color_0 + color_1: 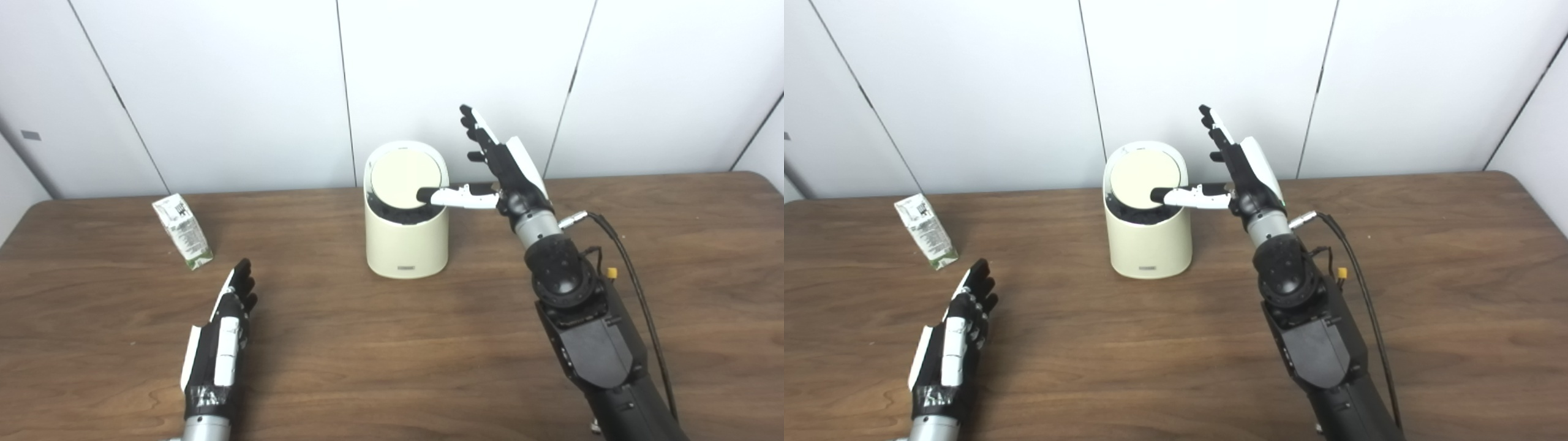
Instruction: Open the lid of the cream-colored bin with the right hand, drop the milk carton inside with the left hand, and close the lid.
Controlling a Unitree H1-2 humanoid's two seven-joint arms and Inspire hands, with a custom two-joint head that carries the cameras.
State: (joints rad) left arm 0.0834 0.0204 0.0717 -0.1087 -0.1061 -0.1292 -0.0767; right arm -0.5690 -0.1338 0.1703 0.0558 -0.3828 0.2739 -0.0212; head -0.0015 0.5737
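Left hand (223,331) short of milk carton (182,231)

Black-and-white left hand (223,318) and right hand (499,162); black forearm (588,343) trailing a cable (637,288)

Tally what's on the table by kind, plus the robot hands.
Bin: 1, cream, lid tilted, thumb of the right robot hand above it
Milk carton: 1, standing far left
Robot hands: 2, the left robot hand open, holding nothing
Total: 4
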